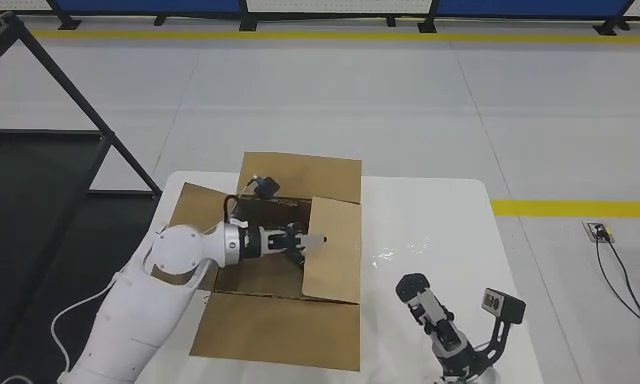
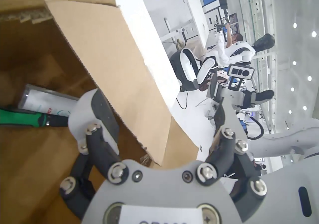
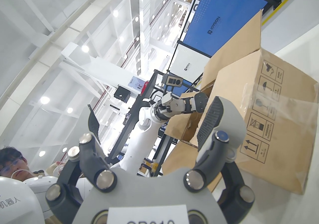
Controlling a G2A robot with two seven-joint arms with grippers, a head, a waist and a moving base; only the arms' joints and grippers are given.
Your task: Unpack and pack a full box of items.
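The open cardboard box (image 1: 335,254) stands on the white table (image 1: 430,224) with its right-hand flap folded in over the opening and the other flaps spread. My left gripper (image 1: 303,242) is inside the box at the right-hand flap (image 2: 119,65). It is open, with one finger (image 2: 98,108) inside the flap and the other outside, apart from the cardboard. A white tube (image 2: 42,100) and a green-handled item (image 2: 22,116) lie on the box floor beyond that finger. My right gripper (image 1: 415,289) hovers over the table near its front right, open and holding nothing; its fingers (image 3: 214,120) tilt upward, with the box (image 3: 269,115) off to one side.
The near flap (image 1: 280,334) spreads toward the table's front edge and the far flap (image 1: 300,174) stands at the back. Bare white table runs right of the box. A dark metal frame (image 1: 60,94) stands on the floor at the left.
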